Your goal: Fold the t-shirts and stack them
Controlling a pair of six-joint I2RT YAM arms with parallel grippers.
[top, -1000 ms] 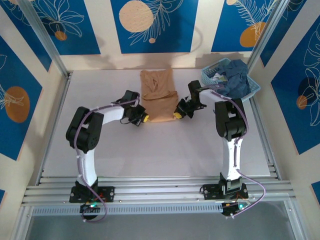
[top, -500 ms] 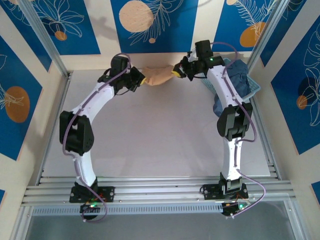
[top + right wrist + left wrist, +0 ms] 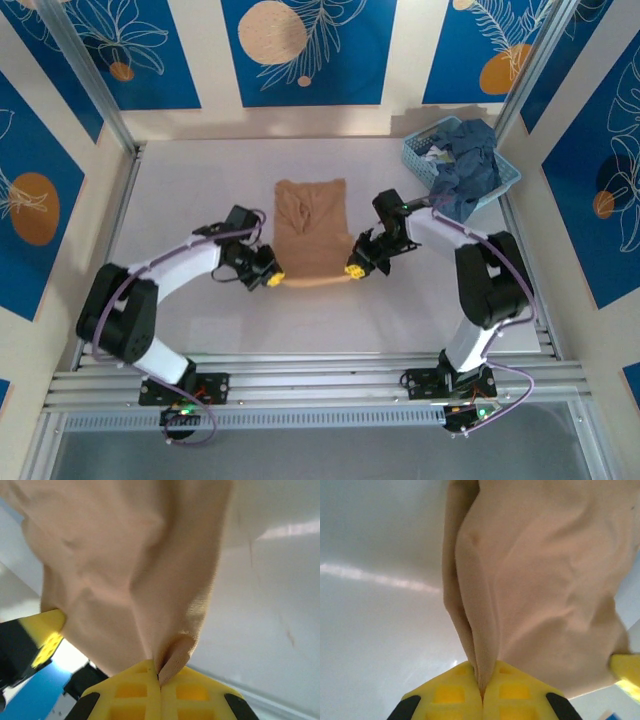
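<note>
My left arm [image 3: 190, 261] and right arm [image 3: 440, 228] are smooth white shells joined by chunky black housings. A thin purple cable [image 3: 527, 386] trails back from each pincer along the arm. My left pincer [image 3: 272, 279] and right pincer [image 3: 354, 271] end in bright yellow fingertips [image 3: 450, 696], moulded with a grid of square recesses, with black corners just behind the yellow. Farthest from the pincers, my black bases [image 3: 178, 388] carry small green and red lights.
</note>
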